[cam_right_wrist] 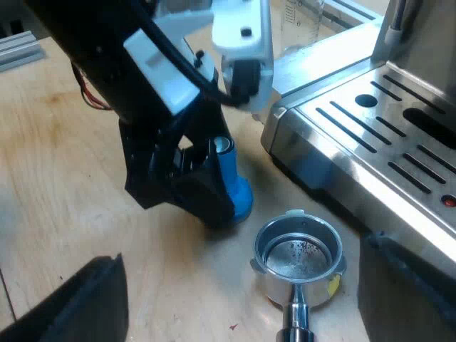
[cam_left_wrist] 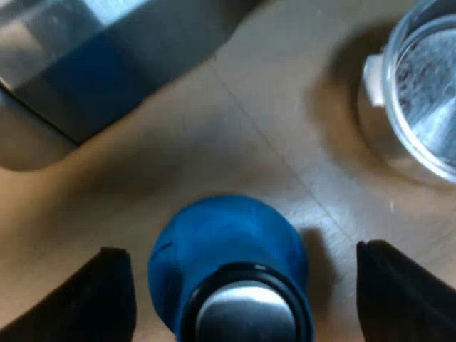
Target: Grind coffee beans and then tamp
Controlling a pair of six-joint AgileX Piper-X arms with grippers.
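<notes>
A blue tamper (cam_left_wrist: 228, 249) with a silvery top stands upright on the wooden table, between the two black fingers of my left gripper (cam_left_wrist: 242, 251), which is open and not touching it. In the right wrist view the left arm's gripper (cam_right_wrist: 203, 189) is down around that tamper (cam_right_wrist: 235, 189). The metal holder (cam_right_wrist: 299, 260) lies on the table beside the tamper, by the espresso machine (cam_right_wrist: 370, 121), with dark grounds specks in its basket. Its handle (cam_right_wrist: 296, 320) points toward my right gripper (cam_right_wrist: 241, 251), which hangs open above it. The holder's rim (cam_left_wrist: 420, 92) lies close to the tamper.
The machine's slotted steel drip tray (cam_right_wrist: 399, 149) juts out near the holder, and its corner (cam_left_wrist: 85, 78) is close to the tamper. A measuring glass (cam_right_wrist: 299, 21) stands behind the left arm, beside the machine. Bare wooden table (cam_right_wrist: 64, 171) lies beyond the left arm.
</notes>
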